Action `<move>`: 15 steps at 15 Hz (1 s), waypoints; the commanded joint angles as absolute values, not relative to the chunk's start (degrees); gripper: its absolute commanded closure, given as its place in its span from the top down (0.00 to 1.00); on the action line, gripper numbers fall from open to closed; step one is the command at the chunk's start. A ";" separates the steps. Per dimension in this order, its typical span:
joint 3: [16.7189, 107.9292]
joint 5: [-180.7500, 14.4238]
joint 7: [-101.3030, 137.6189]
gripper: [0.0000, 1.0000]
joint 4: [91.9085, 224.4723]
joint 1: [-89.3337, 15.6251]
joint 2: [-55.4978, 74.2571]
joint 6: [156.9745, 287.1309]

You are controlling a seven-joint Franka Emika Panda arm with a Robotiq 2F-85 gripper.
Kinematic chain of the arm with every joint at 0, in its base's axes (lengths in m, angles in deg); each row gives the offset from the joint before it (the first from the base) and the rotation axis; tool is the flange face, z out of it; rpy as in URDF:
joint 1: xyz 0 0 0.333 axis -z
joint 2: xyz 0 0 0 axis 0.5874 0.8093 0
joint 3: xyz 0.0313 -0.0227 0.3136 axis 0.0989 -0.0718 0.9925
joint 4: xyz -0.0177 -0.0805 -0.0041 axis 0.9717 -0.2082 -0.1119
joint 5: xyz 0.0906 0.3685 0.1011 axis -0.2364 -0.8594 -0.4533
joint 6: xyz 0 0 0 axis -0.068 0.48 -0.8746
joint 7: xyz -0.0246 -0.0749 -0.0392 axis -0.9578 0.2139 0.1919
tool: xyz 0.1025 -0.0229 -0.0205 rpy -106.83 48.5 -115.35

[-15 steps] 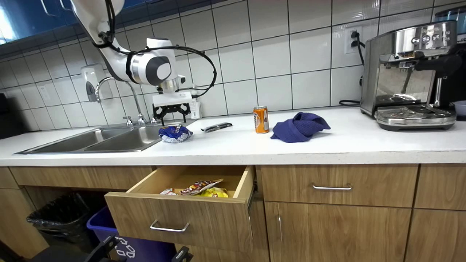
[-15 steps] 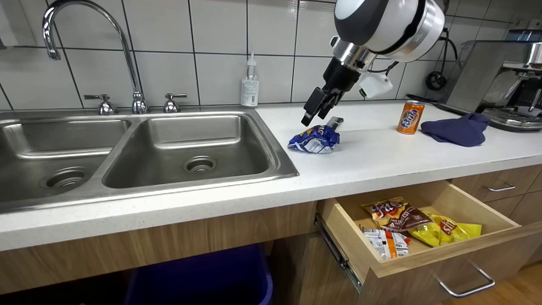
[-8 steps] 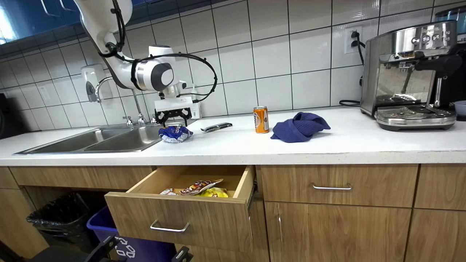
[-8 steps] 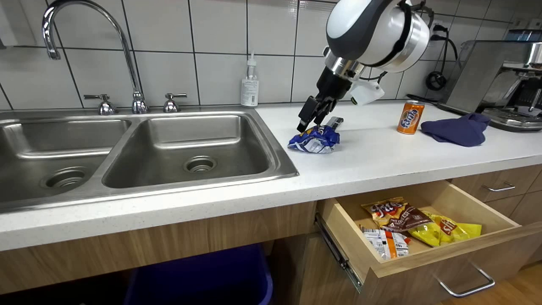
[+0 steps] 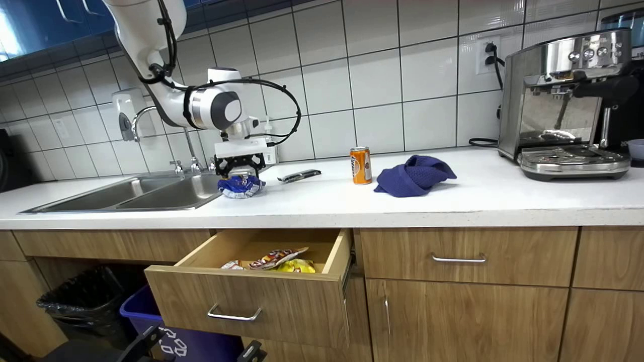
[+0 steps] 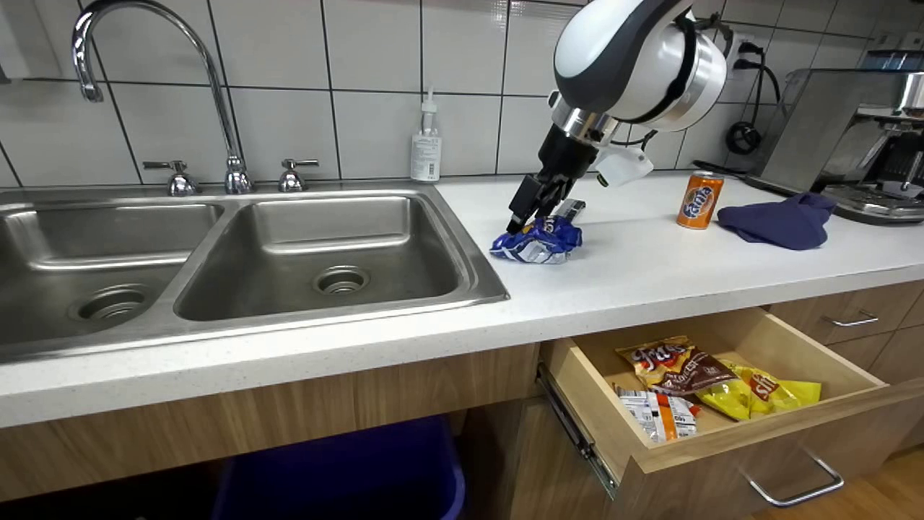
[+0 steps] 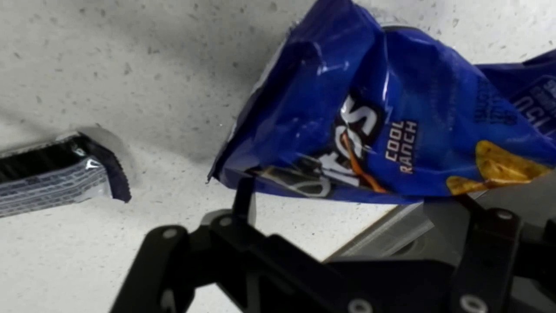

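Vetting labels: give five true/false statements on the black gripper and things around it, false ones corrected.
1. The black two-finger gripper stands open at the crinkled shiny blue chip bag. True.
2. The gripper holds the slim black-and-grey wrapped bar. False: the bar lies on the speckled white countertop, apart from the bag.
3. The wooden drawer stands open, colourful snack bags inside. True.
4. The cylindrical orange metal can lies on its side. False: the can stands upright.
5. The dark blue textured cloth lies beside the can. True.
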State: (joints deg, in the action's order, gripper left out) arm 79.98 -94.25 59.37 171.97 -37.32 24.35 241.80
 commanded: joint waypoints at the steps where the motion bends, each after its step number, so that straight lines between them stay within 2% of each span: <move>1: 80.87 -92.45 58.36 1.00 172.17 -36.16 23.51 239.53; 15: 81.30 -93.15 62.11 1.00 180.55 -33.45 16.09 238.07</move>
State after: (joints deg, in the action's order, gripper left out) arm 80.08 -93.92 60.46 176.89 -35.31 20.03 239.85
